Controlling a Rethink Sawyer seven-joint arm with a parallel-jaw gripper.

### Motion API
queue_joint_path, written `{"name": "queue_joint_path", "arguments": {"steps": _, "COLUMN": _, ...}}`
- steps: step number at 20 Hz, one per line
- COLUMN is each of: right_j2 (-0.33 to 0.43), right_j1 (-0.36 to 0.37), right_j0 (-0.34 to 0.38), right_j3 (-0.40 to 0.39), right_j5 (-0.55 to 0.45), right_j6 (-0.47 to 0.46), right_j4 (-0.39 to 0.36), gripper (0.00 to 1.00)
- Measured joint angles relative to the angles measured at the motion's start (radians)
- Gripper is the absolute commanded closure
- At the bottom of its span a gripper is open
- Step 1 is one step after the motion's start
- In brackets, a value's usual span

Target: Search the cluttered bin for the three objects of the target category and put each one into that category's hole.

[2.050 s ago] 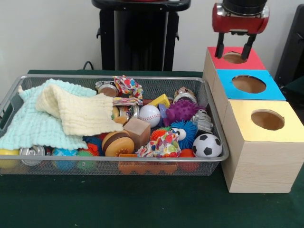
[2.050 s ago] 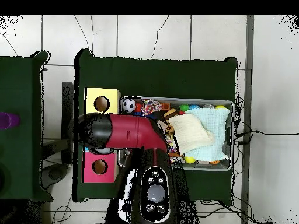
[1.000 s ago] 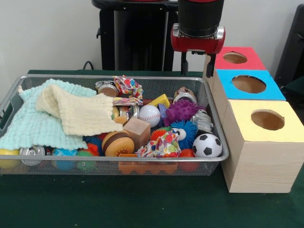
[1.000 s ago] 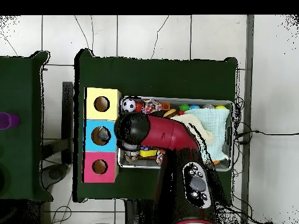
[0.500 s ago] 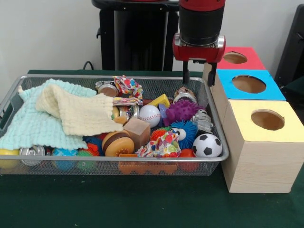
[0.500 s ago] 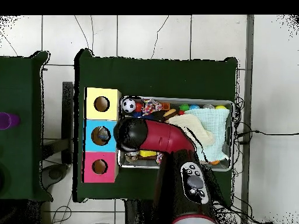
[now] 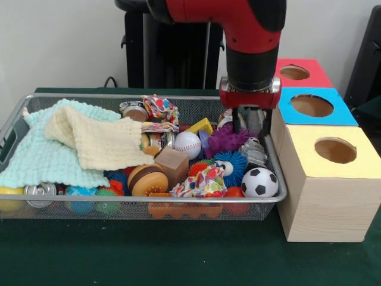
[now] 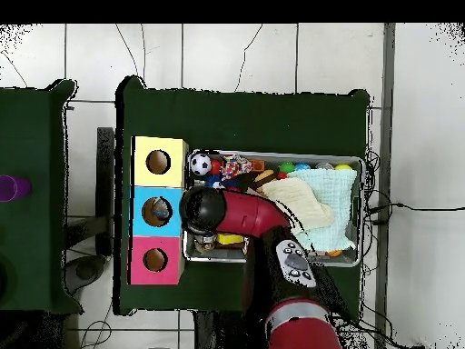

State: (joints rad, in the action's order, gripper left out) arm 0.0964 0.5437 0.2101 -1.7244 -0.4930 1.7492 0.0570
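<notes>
The wire mesh bin [image 7: 77,96] holds several toys, balls and cans; it also shows in the overhead view [image 8: 362,211]. My gripper [image 7: 249,127] is open and empty, lowered into the bin's right end. Its fingers [image 7: 236,121] straddle the space above a silver toy robot, beside a purple spiky ball [image 7: 226,140] and a can [image 7: 229,119]. Three wooden boxes stand right of the bin, with a red top [image 7: 312,76], a blue top [image 7: 333,112] and a yellow top [image 7: 306,149], each with a round hole. In the overhead view the arm's wrist [image 8: 204,209] hides the gripper.
A mint cloth [image 7: 41,158] and a cream cloth [image 7: 98,143] cover the bin's left half. A baseball [image 7: 187,144], a soccer ball [image 7: 259,182], a blue spiky ball [image 7: 231,164], a wooden block [image 7: 172,164] and a burger toy [image 7: 147,179] lie in the middle and right.
The gripper moved from above the blue box's hole across to the bin's right end and came down among the objects. It stays open and empty. Nothing in the bin has moved.
</notes>
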Motion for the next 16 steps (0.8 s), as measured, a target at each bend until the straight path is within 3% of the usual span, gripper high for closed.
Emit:
{"name": "queue_joint_path", "arguments": {"steps": 11, "right_j2": 0.121, "right_j1": -0.179, "right_j0": 0.165, "right_j3": 0.023, "right_j5": 0.063, "right_j6": 0.0, "right_j4": -0.101, "gripper": 0.0}}
{"name": "queue_joint_path", "arguments": {"steps": 16, "right_j2": 0.164, "right_j1": -0.193, "right_j0": 0.208, "right_j3": 0.031, "right_j5": 0.065, "right_j6": 0.0, "right_j4": -0.142, "gripper": 0.0}}
